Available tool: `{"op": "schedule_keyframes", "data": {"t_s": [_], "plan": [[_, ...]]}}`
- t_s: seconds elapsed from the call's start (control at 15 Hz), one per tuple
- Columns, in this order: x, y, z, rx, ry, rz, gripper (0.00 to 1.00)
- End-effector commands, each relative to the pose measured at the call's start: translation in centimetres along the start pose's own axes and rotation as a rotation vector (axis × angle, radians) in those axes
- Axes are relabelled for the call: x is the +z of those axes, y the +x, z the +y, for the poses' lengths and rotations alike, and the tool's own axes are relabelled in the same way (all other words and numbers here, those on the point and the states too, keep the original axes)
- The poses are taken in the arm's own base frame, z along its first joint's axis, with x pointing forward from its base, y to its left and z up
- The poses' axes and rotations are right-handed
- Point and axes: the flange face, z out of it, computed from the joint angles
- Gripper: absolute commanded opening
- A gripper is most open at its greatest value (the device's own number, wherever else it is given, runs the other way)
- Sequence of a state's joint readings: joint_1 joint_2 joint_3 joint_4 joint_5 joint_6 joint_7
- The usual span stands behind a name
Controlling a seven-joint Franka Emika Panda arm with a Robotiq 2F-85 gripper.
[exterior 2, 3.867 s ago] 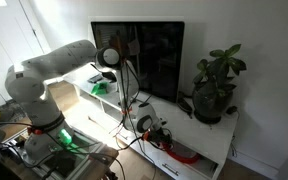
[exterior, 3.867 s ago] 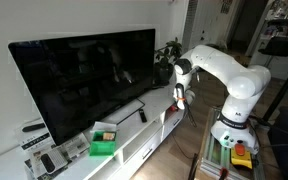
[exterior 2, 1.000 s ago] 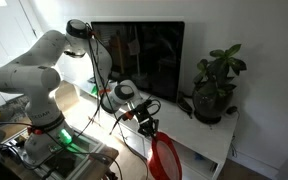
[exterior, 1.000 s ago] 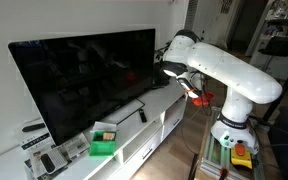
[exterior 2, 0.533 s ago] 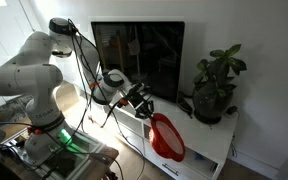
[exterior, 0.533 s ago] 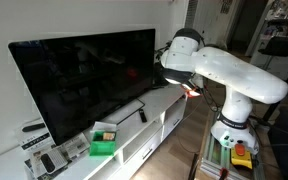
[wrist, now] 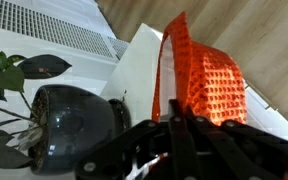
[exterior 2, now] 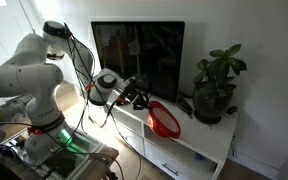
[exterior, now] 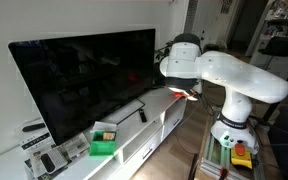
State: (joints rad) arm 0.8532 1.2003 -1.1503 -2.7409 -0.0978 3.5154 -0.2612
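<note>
I had the pincer [wrist: 174, 128] clenched on the edge of the orange mesh bag [wrist: 202, 72], its fingers meeting tight over the netting in the wrist view. In an exterior view the pincer [exterior 2: 142, 99] pointed sideways, level with the lower edge of the television [exterior 2: 139, 52], and the orange mesh bag [exterior 2: 164, 119] hung out from it, just in front of the television's lower corner on the plant side. A second earlier the bag had dangled much lower, in front of the white worktop [exterior 2: 199, 145] below the television. Half a second earlier it was partway up. By now it had risen over the worktop's top surface and drawn closer to the television. The arm's elbow had also swung further away from the television. In an exterior view the bag [exterior: 187, 95] showed only as a small orange sliver just off the television's [exterior: 84, 80] far edge. The potted plant [exterior 2: 216, 88] stood beside the television, near the bag. The green box [exterior: 103, 146] lay in front of the television's other end, unmoved.
</note>
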Motion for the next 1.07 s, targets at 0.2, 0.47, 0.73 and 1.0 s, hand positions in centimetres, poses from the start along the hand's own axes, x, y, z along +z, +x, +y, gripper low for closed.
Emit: {"op": "schedule_keyframes", "data": {"t_s": [0.2, 0.47, 0.73, 1.0], "plan": [[1.1, 3.2, -1.9, 0.117, -0.03, 0.149, 0.01], [2.4, 6.0, -2.9, 0.138, -0.03, 0.218, 0.01], [2.8, 8.3, -3.7, 0.127, 0.048, 0.267, 0.02], [2.5, 8.8, -4.7, 0.091, 0.14, 0.307, 0.09]]}}
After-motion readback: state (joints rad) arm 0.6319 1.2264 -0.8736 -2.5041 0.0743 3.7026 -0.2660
